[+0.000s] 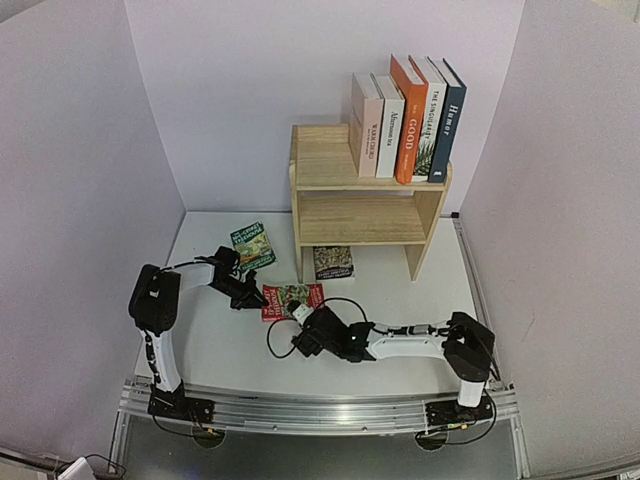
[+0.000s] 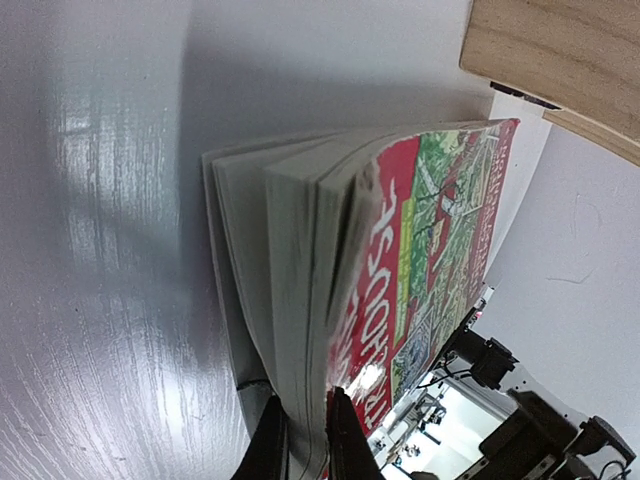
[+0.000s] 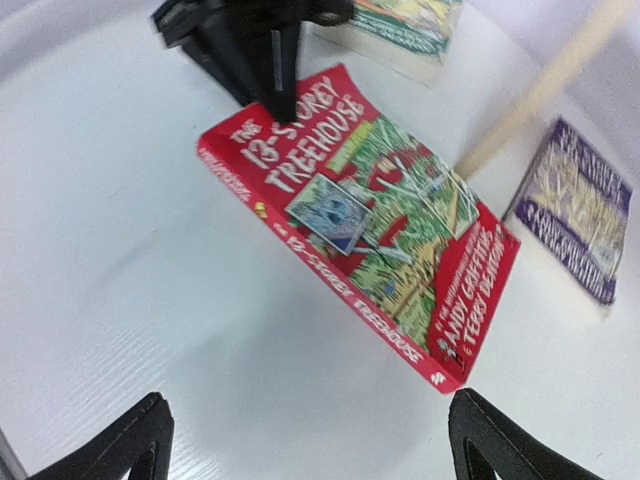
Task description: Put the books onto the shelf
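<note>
Glossy card cover on red paperback point(image 3: 365, 215), page edges matt off-white paper. Pale bare wood on shelf point(image 1: 350, 215), grain showing, matt. White table point(image 2: 90, 260) smooth, soft sheen, faint brushed texture. Black matt plastic on right gripper point(image 3: 310, 425).

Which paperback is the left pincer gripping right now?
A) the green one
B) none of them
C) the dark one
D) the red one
D: in the right wrist view the left pincer is shut on the edge of the red paperback.
</note>
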Action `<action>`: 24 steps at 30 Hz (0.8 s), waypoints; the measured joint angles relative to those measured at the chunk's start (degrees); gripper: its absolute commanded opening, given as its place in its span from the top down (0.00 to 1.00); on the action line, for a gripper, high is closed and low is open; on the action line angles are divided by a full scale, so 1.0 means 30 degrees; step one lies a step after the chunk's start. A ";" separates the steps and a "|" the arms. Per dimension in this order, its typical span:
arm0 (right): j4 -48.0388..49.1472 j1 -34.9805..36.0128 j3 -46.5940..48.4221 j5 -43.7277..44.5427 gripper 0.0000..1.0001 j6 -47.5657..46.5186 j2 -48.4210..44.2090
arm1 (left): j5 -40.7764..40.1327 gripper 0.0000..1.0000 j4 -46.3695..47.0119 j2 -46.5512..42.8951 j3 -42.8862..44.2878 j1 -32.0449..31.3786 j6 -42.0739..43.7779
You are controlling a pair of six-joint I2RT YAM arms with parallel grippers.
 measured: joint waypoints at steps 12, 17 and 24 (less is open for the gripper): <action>0.5570 0.0951 0.3598 0.6827 0.16 -1.5141 0.7402 | 0.0299 1.00 0.0111 0.0000 0.0000 0.0000 -0.0043; 0.7825 0.0667 0.4023 0.7805 0.40 -1.8345 0.8471 | 0.0335 1.00 0.0104 0.0000 0.0000 0.0000 -0.0047; 0.8734 0.0278 0.4761 0.8186 1.00 -2.0289 0.9599 | 0.0506 1.00 0.0286 -0.0012 0.0000 0.0025 -0.0078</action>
